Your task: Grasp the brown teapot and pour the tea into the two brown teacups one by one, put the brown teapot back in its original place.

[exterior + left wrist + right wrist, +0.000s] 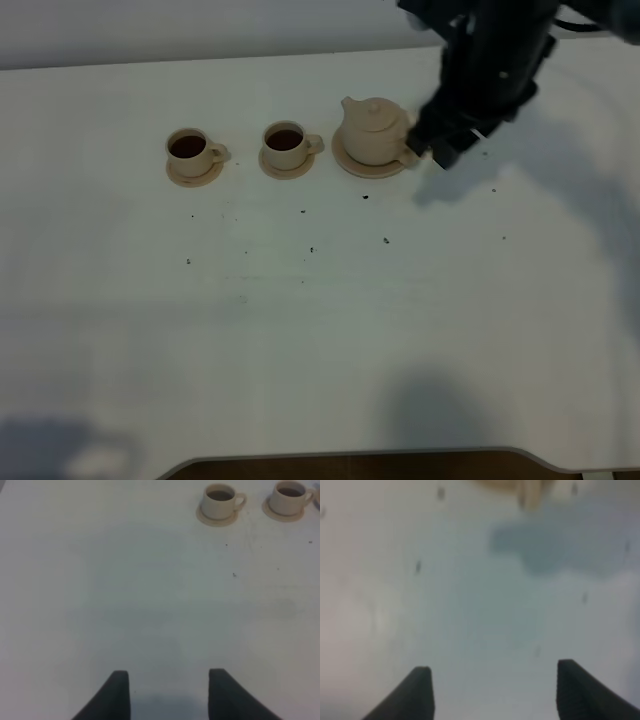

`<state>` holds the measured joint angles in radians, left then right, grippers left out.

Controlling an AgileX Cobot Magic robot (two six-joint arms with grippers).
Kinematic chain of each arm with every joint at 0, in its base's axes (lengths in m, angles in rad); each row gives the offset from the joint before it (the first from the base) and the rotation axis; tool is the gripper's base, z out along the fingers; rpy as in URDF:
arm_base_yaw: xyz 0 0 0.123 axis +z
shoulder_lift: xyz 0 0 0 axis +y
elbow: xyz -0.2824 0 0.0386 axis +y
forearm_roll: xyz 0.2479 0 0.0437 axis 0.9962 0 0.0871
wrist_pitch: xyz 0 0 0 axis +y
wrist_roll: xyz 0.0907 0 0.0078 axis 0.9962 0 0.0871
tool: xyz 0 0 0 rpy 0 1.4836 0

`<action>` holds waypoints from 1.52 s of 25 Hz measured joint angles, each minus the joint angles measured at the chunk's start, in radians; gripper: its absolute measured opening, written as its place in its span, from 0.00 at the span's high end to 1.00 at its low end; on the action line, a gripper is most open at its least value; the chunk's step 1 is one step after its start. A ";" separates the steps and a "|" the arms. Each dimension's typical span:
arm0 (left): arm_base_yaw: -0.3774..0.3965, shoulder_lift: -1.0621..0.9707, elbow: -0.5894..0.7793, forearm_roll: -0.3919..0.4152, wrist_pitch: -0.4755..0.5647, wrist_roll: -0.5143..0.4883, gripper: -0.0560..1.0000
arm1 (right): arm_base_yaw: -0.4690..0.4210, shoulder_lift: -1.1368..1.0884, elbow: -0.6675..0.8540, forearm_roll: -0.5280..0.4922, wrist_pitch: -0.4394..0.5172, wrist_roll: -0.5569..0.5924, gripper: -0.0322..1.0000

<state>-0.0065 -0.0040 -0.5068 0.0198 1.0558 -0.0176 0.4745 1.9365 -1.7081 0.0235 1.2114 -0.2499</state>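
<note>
Looking down on a plain white table (320, 330), matte, with soft shadows from the arms falling across its right side and near edge. Small dark specks (310, 249) are scattered in front of the crockery, mostly mid-table. A strip of darker brown shows past the near edge; pale wall or backdrop along the far edge.

The brown teapot (373, 130) sits upright on the large saucer (352, 163), lid on, spout toward the cups, handle toward the right gripper (435, 152). Two brown teacups in a row to its left, each on its own small saucer: left teacup (188, 150) and right teacup (285, 144), both holding dark tea, handles pointing toward the teapot side.

Right gripper is just beside the teapot handle, jaws wide apart, nothing between them; the wrist view shows only bare table and a blurred bit of beige at the far edge. Can't tell from the high view whether a fingertip touches the handle.

Left gripper (169, 680) hovers over bare table well clear of the cups, jaws apart, holding nothing.
</note>
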 joint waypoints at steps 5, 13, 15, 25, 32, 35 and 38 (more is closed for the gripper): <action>0.000 0.000 0.000 0.000 0.000 0.000 0.60 | 0.000 -0.286 0.303 0.040 0.005 0.008 0.45; 0.000 0.000 0.000 0.000 0.000 0.000 0.60 | 0.000 -0.733 0.722 0.077 0.001 0.019 0.51; 0.000 0.000 0.000 0.000 0.000 0.000 0.60 | 0.000 -0.840 0.813 0.087 -0.022 0.020 0.52; 0.000 0.000 0.000 0.000 0.000 0.001 0.60 | 0.000 -1.239 1.172 0.144 -0.161 -0.009 0.53; 0.000 0.000 0.000 0.000 0.000 0.001 0.60 | 0.000 -1.362 1.199 0.143 -0.127 -0.010 0.53; 0.000 0.000 0.000 0.000 0.000 0.001 0.60 | 0.000 -1.392 1.199 0.138 -0.124 -0.017 0.53; 0.000 0.000 0.000 0.000 0.000 0.001 0.60 | 0.000 -1.401 1.199 0.106 -0.120 -0.033 0.53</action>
<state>-0.0065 -0.0040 -0.5068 0.0198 1.0558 -0.0164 0.4745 0.5351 -0.5096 0.1290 1.0910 -0.2830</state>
